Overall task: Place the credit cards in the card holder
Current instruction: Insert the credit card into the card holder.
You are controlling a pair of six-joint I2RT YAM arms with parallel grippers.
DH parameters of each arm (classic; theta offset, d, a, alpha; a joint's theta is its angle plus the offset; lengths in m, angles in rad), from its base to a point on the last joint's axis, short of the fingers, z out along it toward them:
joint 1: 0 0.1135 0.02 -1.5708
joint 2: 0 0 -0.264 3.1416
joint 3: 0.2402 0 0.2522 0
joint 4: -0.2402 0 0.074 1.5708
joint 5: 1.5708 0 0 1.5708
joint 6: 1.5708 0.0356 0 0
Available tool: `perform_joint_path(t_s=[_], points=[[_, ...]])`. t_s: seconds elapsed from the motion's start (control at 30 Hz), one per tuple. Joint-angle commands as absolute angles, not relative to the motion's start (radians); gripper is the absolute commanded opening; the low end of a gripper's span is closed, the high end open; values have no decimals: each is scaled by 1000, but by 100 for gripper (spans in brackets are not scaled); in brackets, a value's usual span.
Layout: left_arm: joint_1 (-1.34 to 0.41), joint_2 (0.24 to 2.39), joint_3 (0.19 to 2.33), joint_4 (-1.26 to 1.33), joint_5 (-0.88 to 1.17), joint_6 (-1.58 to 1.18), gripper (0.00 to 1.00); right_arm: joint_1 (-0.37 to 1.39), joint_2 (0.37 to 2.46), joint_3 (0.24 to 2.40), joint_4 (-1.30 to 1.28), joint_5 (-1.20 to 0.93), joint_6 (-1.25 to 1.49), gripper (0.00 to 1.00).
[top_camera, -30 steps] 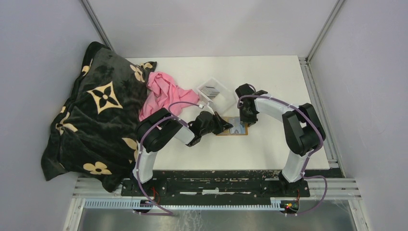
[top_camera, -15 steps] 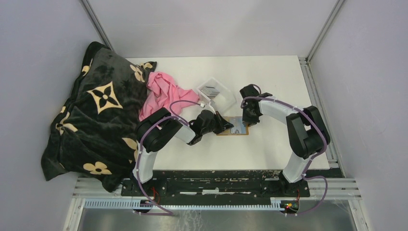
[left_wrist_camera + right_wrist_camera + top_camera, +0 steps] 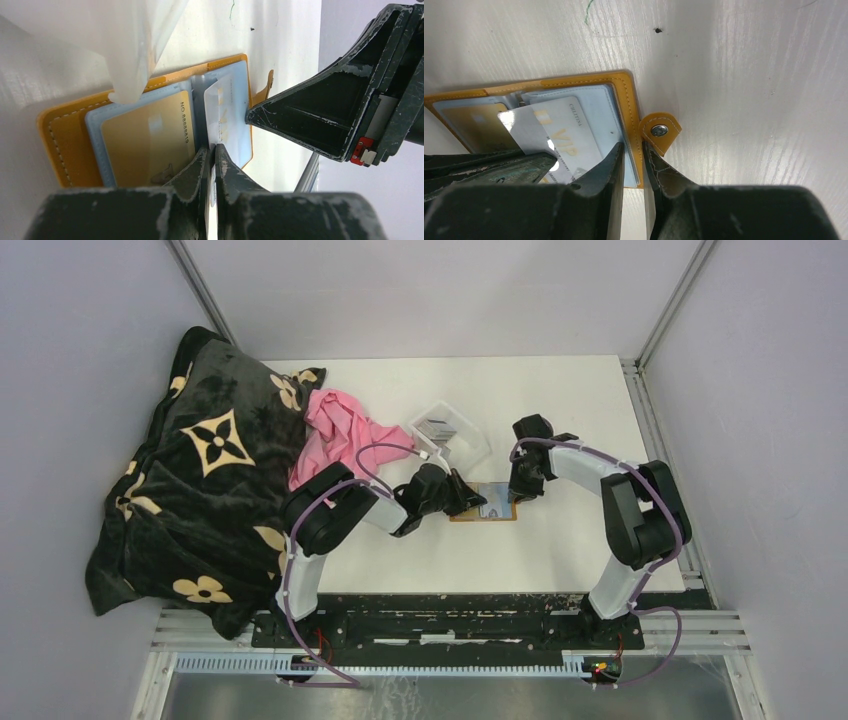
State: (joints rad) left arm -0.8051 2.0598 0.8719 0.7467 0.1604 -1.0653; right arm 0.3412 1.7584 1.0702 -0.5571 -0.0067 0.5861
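Outward to its own right the right arm was bowed, elbow wide, wrist bent down. The left gripper (image 3: 210,150) reached low and level, jaws pinched on a thin glossy white credit card (image 3: 223,107) lying over the clear pocket just ahead. The right gripper (image 3: 631,147) stood narrowly parted astride the rim of the stitched orange card holder (image 3: 626,80); whether it clamped could not be told. Just past its tips, a rounded snap tab (image 3: 659,130) lay on the matte white table (image 3: 749,75).
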Motion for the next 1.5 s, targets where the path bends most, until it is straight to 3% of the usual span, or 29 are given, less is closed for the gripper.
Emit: perform_joint_path(t_s=[0.0, 0.53, 1.47], points=[[-810, 2110, 883, 595, 197, -968, 11, 334, 1793, 1026, -472, -55, 607, 23], [-819, 2145, 930, 586, 255, -980, 17, 330, 1799, 1024, -456, -107, 608, 22], [-856, 1998, 876, 372, 65, -925, 44, 330, 1800, 1013, -446, -123, 607, 21]])
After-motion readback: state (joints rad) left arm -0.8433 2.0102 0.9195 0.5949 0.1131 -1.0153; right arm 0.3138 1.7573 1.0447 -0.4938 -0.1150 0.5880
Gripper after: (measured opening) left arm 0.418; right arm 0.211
